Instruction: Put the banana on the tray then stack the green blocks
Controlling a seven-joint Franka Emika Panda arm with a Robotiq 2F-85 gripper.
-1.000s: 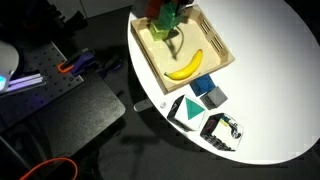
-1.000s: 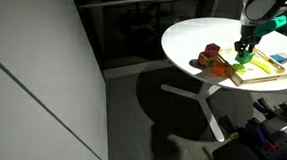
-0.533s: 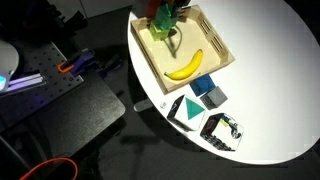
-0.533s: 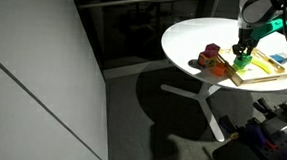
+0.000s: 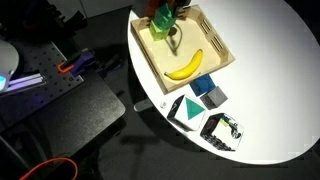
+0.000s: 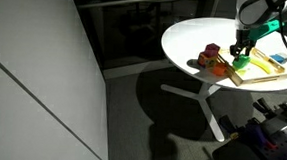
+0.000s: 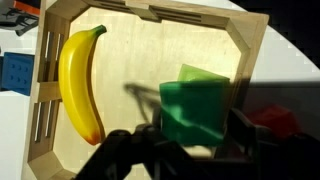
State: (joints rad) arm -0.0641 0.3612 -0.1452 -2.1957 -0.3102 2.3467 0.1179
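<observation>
**A:** Found the banana [image 7: 80,82] yet?

**B:** Yep. Lying flat inside the tray [image 7: 150,12], tucked along one long wall in the wrist view. Dark tips at both ends.

**A:** And spotted the green blocks [image 7: 195,105]?

**B:** Also inside the tray, well apart from the banana. Only making out one green lump with a paler edge behind a brighter face, so can't say how stacked. Sitting right between the fingers [image 7: 120,150] of the gripper [image 7: 185,135].

**A:** Clamped or let go?

**B:** Honestly can't tell. Seeing a finger on each side of the green, but too dark to make out contact.

**A:** Anything else around?

**B:** Noticed a blue block [image 7: 18,75] just outside the tray wall, plus a dark green triangle [image 5: 183,110] on a white block.
</observation>
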